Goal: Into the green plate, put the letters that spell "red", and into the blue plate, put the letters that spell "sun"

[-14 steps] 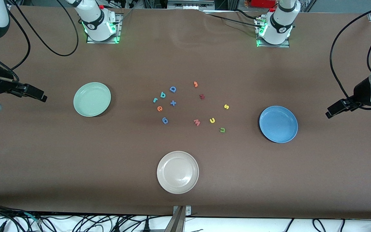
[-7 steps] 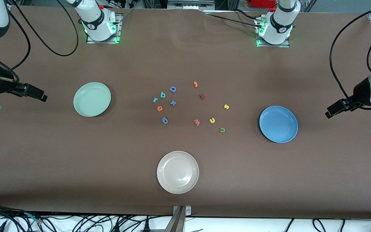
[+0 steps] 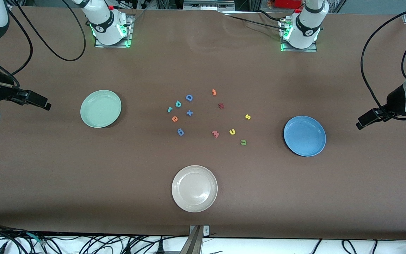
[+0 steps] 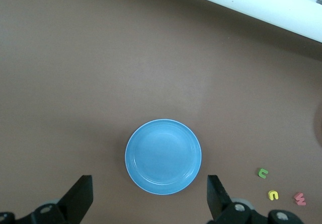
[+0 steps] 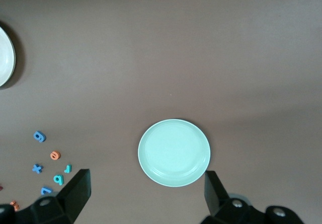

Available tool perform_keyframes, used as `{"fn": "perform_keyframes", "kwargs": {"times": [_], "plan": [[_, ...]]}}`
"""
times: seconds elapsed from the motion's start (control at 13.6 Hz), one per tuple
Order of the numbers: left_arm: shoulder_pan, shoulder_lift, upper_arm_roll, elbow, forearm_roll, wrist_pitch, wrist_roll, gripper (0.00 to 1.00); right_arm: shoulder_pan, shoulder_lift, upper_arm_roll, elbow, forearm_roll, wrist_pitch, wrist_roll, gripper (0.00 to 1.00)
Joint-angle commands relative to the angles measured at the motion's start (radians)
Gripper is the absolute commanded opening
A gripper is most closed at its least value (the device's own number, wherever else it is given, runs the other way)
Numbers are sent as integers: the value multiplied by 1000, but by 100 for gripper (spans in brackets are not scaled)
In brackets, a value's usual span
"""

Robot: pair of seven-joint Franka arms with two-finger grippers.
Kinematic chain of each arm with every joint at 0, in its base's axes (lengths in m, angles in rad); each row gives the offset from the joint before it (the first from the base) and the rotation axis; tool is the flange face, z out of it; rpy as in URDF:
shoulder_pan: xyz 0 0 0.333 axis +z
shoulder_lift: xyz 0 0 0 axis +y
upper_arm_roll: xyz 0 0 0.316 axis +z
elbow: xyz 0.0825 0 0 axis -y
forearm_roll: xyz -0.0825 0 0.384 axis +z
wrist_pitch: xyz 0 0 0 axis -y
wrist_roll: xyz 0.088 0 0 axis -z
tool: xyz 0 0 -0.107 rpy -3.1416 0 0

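Note:
The green plate (image 3: 100, 108) and the blue plate (image 3: 304, 135) lie empty toward opposite ends of the table. Between them lie the teal r (image 3: 170, 109), teal d-shape (image 3: 178, 103) and orange e (image 3: 174, 119), and, toward the blue plate, the yellow s (image 3: 247, 116), yellow u (image 3: 232, 132) and olive n (image 3: 243, 142). My right gripper (image 3: 44, 104) hangs open and empty over bare table by the green plate (image 5: 174, 152). My left gripper (image 3: 361, 124) hangs open and empty over bare table by the blue plate (image 4: 163, 156).
A cream-white plate (image 3: 194, 188) lies nearest the front camera. Other letters sit among the task's own: blue D (image 3: 189, 97), blue x (image 3: 189, 113), blue 6-shape (image 3: 180, 132), pink w (image 3: 215, 134), a dark red piece (image 3: 221, 105), a small orange piece (image 3: 214, 92).
The right arm has barely moved. The left arm, the plates and the letters have not moved.

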Motion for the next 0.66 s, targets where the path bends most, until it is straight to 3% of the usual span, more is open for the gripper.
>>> {"fn": "perform_keyframes", "kwargs": {"times": [0.0, 0.59], "plan": [[-4, -2, 2, 1, 19, 3, -5, 100, -12, -20, 9, -9, 14, -13, 8, 100], [-4, -2, 1, 1, 17, 3, -5, 100, -12, -31, 4, -9, -18, -31, 8, 100]]}}
